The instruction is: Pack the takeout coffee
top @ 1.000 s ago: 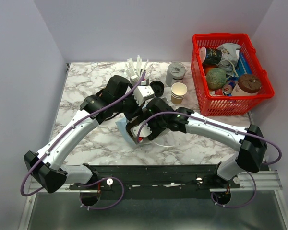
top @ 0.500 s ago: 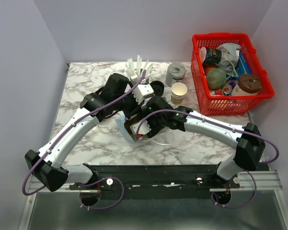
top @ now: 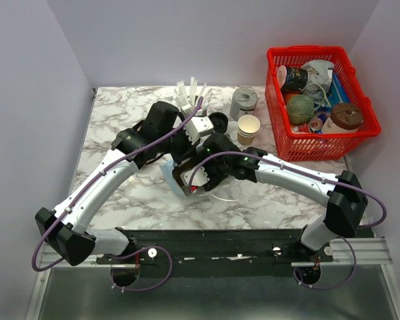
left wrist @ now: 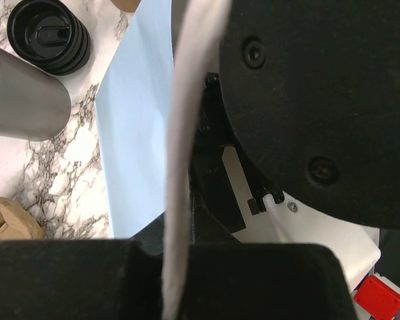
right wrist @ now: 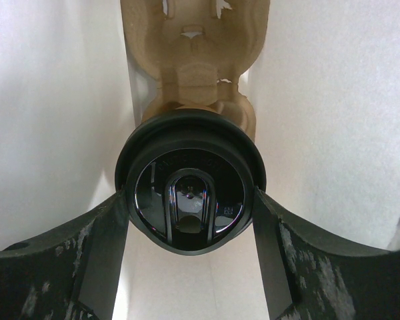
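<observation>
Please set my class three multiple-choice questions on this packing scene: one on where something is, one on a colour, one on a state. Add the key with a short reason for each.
1. Where is the red basket?
A. at the far right of the scene
B. at the near left corner
C. between the two arms

2. What colour is the lid of the takeout coffee?
A. white
B. black
C. red

3. What is the right gripper doing?
A. hanging open above bare table
B. shut on the takeout coffee
C. shut on a spoon

Key:
1 A, the top view shows it at the far right.
2 B, the right wrist view shows a glossy black lid.
3 B, its fingers press both sides of the lid inside the white bag.
</observation>
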Controlling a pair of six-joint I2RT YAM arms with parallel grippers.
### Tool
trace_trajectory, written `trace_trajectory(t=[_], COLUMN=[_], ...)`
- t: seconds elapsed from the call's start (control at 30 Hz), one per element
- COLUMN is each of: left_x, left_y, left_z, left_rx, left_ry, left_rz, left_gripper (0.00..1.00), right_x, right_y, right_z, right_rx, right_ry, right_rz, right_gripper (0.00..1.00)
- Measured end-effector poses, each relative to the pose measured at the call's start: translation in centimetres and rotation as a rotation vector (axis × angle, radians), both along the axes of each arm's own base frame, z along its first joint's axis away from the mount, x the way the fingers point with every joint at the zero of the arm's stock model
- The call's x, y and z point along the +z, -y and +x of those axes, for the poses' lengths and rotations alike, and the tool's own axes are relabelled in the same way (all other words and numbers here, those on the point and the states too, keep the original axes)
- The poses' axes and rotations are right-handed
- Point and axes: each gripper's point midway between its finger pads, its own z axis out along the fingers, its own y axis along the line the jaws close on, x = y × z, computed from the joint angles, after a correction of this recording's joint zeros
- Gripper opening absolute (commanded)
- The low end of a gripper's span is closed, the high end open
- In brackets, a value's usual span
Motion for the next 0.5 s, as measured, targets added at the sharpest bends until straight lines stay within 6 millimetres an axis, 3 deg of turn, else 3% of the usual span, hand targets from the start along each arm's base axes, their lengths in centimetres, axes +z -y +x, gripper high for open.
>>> trace_trajectory(t=[0.5], left_x=[0.22], left_y=[0.15], left_z=[0.22], left_rx=[-0.002], left_ry=[0.001], left_rz=[-0.005], left_gripper=[0.00], right_x=[0.39], right_y=[0.13], right_z=[0.07], right_rx=[-0.010], right_ry=[-0.004], right_rz=[-0.002], right_gripper=[0.01])
